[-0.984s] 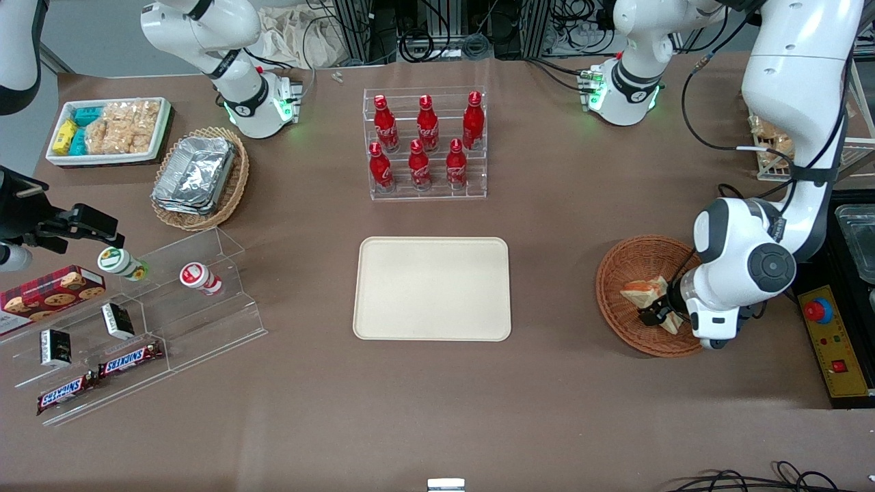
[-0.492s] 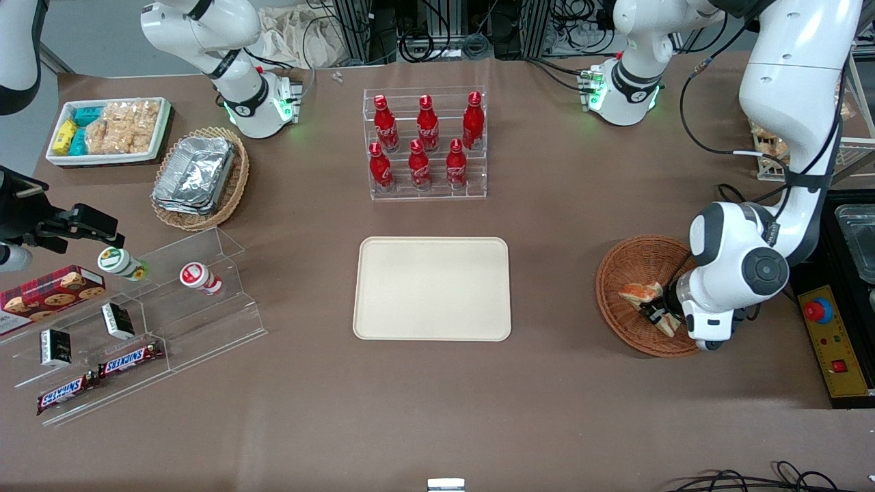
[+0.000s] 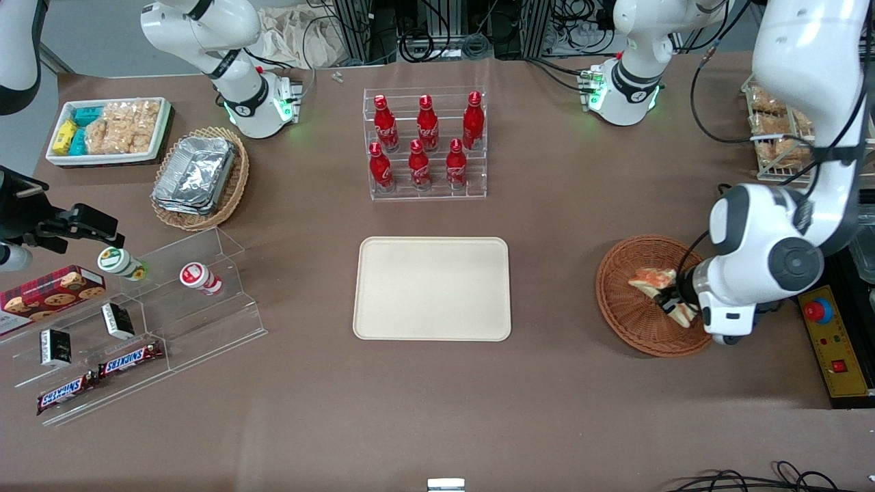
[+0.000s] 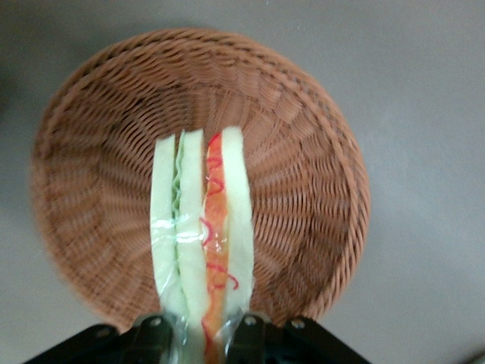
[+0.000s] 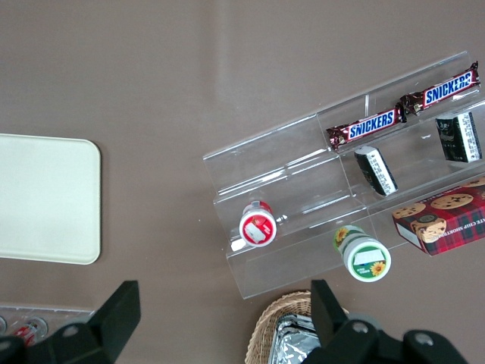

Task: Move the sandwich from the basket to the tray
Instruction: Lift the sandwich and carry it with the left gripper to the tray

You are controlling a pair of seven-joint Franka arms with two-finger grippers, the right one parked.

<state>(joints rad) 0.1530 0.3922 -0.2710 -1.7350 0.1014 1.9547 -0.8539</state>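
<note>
Gripper [image 3: 673,301] is over the basket [image 3: 625,324], at the working arm's end of the table. Fingers [image 4: 155,330] are clamped on the sandwich [image 4: 201,243], one on each bread face. It's held on edge, cut side toward the wrist camera: white bread, green layer, orange-red filling, clear wrap glinting on it. From the wrist the basket [image 4: 318,167] sits under the wedge, and the sandwich looks lifted clear of the weave, though I can't be sure of the gap. From the front, the sandwich [image 3: 653,280] shows as a pale wedge with an orange edge, over the basket's middle, partly hidden by the wrist. Nothing else lies in the basket.

Tray [image 3: 432,288] is mid-table, bare, well apart from the basket toward the parked arm's end.

Farther from the front camera than the tray: clear rack with six red bottles [image 3: 424,140] in two rows.

Parked arm's end: oval basket [image 3: 202,179] with foil containers, white bin [image 3: 109,130] of snack packets, stepped acrylic stand [image 3: 147,321] with two small cups lying on it, two small dark packs and two Snickers bars [image 3: 130,360]. Cookie box [image 3: 48,290] at the stand's edge.

Beside the working arm, at the table edge: yellow panel with red stop button [image 3: 818,311].
</note>
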